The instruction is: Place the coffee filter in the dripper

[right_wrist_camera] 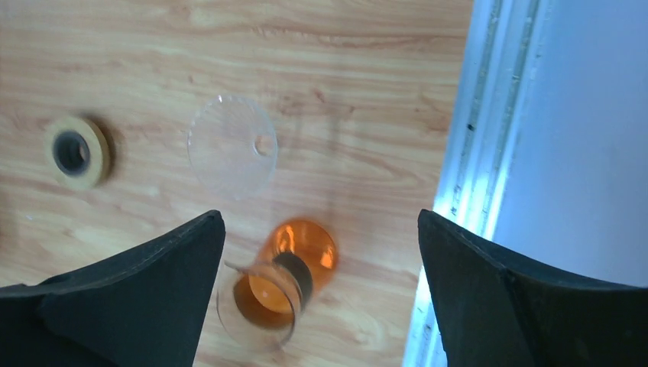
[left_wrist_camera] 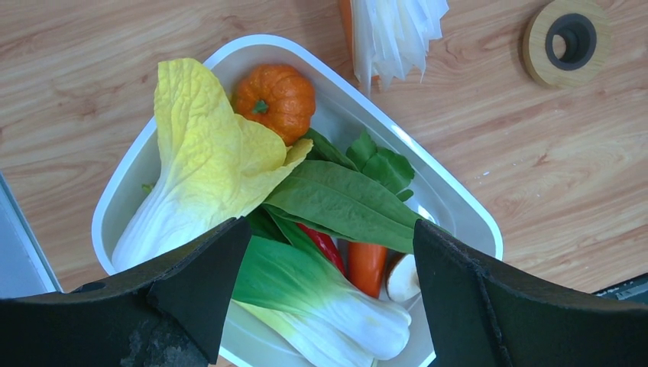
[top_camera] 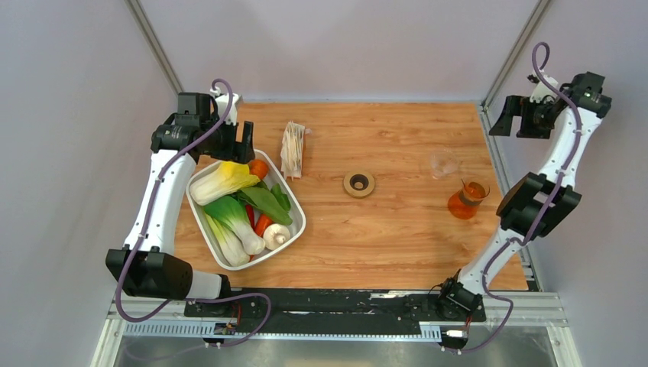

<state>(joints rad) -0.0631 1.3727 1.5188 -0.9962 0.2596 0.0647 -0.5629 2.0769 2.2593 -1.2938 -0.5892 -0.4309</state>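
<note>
The coffee filter, as one loose paper, does not show in any view. The only filter papers I can see are a pack of filters (top_camera: 293,149) lying on the wooden table (top_camera: 397,245), at 10 o'clock from the brown ring (top_camera: 358,183) and just beside the far corner of the white tray (left_wrist_camera: 264,40) of toy vegetables. The dripper looks to be in two parts: the brown ring lies alone, and the clear cone (top_camera: 443,163) sits well apart at 3 o'clock from it, with an orange glass jug (top_camera: 466,202) near the cone at 5 o'clock. I think a filter is very light, thin and floppy, so it can bend, tear or slip. A soft pinch on its open edge seems the best hold, and getting just one sheet out of the pack looks tricky. The clear cone looks hard, smooth and easy to knock over. The left gripper (left_wrist_camera: 328,237) hangs over the tray with its fingers spread wide and nothing in them. The right gripper (right_wrist_camera: 321,218) hangs to the right of the cone and jug, just past the table's right edge, also spread wide and holding nothing. The left wrist view shows the white folds of the pack fanning out, which the top view shows only as a small pale lump. The right wrist view shows the round hole in the clear cone, which is only a faint blur from the top. Only the top view shows both arms and all the things at once.
</note>
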